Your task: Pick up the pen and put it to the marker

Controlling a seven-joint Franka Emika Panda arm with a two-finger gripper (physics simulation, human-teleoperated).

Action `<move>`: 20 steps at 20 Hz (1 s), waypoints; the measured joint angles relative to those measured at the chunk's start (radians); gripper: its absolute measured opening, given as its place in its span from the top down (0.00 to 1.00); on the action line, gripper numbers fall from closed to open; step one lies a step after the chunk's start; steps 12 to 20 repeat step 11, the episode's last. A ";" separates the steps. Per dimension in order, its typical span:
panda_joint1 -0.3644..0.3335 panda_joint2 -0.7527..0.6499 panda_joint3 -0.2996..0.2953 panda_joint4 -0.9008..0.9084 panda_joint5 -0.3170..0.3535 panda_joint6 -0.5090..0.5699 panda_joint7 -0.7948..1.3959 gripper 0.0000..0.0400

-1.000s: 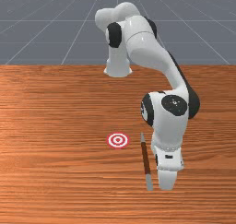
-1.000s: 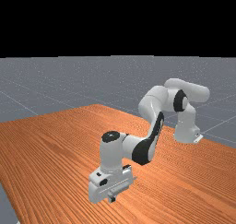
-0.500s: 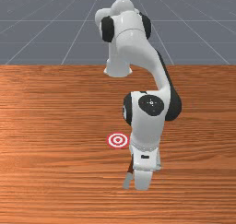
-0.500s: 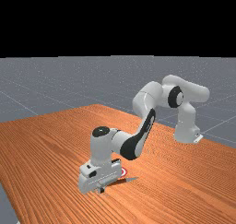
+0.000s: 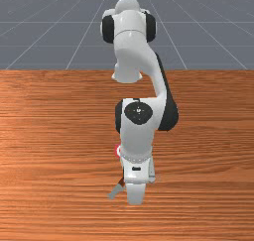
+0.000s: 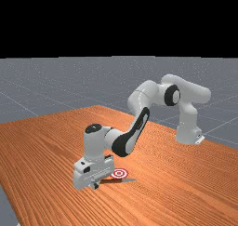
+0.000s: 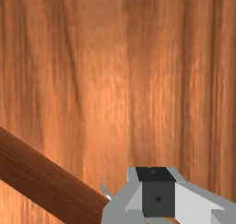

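1. The pen [image 6: 111, 181] lies on the wooden table [image 5: 49, 185], its grey point near the red-and-white marker [image 6: 119, 173].
2. The pen's blunt grey end [image 5: 116, 189] shows at the front view's left of the gripper [image 6: 95, 185], on the near side of the marker.
3. Whether the gripper is apart, together or clamped on the pen cannot be told.
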 joint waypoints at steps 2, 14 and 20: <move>-0.013 -0.001 -0.001 -0.003 0.000 0.002 -0.015 1.00; -0.054 -0.357 0.001 -0.697 0.003 0.376 -0.003 1.00; -0.054 -0.357 0.001 -0.697 0.003 0.376 -0.003 1.00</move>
